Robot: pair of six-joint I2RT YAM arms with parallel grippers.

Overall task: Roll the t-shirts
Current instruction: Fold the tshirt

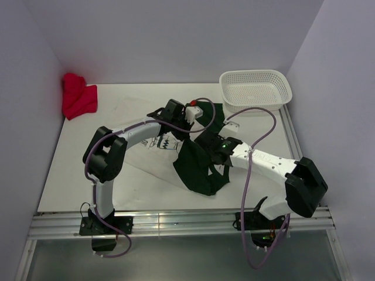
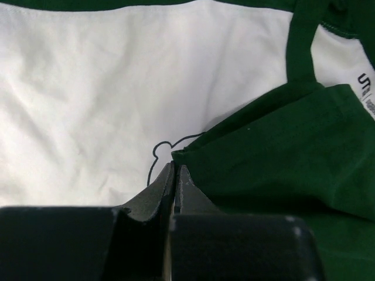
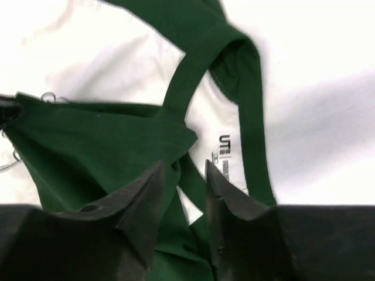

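Note:
The white t-shirt [image 1: 151, 159] lies spread on the table, its dark print just below my left wrist. It fills the left wrist view [image 2: 117, 88]. Its dark green sleeve lies crumpled at its right part, white neck label [image 3: 225, 155] showing. My left gripper [image 1: 177, 136] is shut, its tips [image 2: 174, 167] pinching a corner of the green sleeve [image 2: 275, 152]. My right gripper [image 1: 204, 142] is open, its fingers [image 3: 143, 199] astride a fold of the green cloth [image 3: 99, 146] beside the collar.
A bright red cloth bundle [image 1: 78, 96] lies at the far left against the wall. A white mesh basket [image 1: 256, 89] stands at the far right. Walls close in the table on three sides.

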